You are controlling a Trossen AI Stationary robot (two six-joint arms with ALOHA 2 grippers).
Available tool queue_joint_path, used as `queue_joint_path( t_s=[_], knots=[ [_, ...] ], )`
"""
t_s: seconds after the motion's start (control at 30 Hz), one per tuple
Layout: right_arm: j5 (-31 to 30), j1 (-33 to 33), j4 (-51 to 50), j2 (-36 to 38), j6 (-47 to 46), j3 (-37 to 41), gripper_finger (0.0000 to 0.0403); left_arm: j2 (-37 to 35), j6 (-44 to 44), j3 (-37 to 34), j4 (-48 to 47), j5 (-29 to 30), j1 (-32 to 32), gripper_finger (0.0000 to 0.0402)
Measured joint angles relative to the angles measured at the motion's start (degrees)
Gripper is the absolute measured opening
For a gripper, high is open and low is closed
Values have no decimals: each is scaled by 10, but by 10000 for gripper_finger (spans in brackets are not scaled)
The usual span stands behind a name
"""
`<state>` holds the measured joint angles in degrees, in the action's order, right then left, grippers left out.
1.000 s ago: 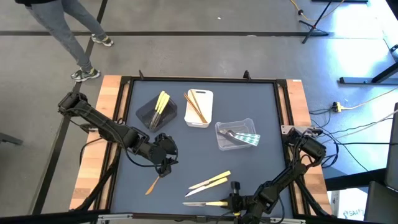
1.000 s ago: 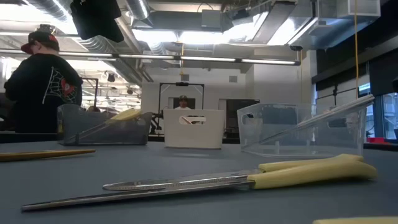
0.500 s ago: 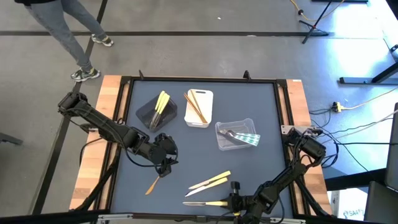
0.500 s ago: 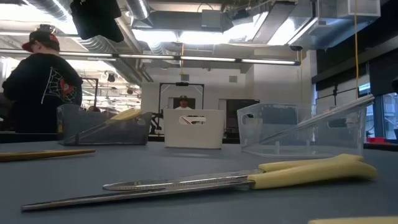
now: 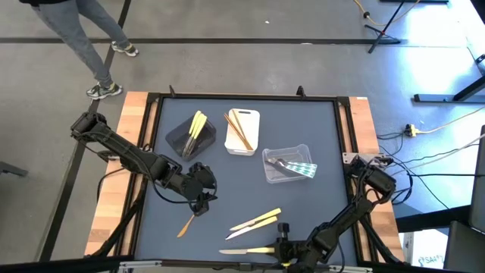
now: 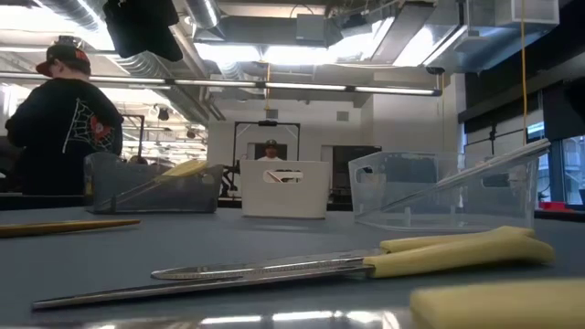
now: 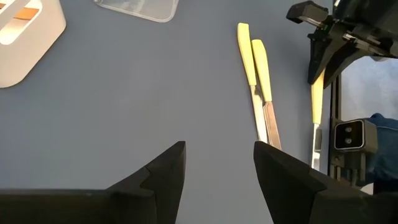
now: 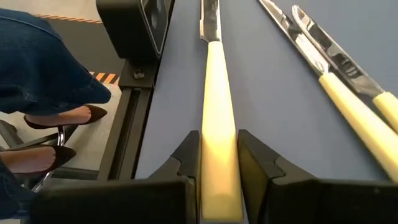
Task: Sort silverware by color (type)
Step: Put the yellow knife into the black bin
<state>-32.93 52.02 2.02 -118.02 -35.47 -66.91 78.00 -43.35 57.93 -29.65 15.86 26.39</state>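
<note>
Silverware (image 5: 256,221): three yellow-handled knives loose

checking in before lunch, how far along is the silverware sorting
Partly done: the black tray, white tray and clear tray already hold utensils. In hand: the right gripper grips a yellow-handled knife. Left: two yellow-handled knives and an orange utensil, near the open left gripper.

Bright ceiling lights (image 6: 302,50) glare across the top of the low view, and windows at far left wash out. The nearest yellow handle (image 6: 498,306) at lower right blurs. From above, light is even and shadows are soft.
</note>
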Motion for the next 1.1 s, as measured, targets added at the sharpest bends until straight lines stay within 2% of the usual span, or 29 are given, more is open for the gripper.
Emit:
queue_joint_path(
  t_s=[0.2, 0.47, 0.83, 1.1],
  knots=[
    [16, -16, -78, 0, 16, -44, 57, 0, 0, 0, 19, -3, 0, 184],
    [23, -50, -178, 1, 111, -120, 56, 0, 0, 0, 53, -9, 0, 184],
    [25, -101, -312, 1, 316, -243, 56, 0, 4, 0, 73, -104, 0, 184],
    [25, -154, -339, 1, 483, -297, 56, 0, 4, 0, 88, -189, 0, 184]
  ],
)
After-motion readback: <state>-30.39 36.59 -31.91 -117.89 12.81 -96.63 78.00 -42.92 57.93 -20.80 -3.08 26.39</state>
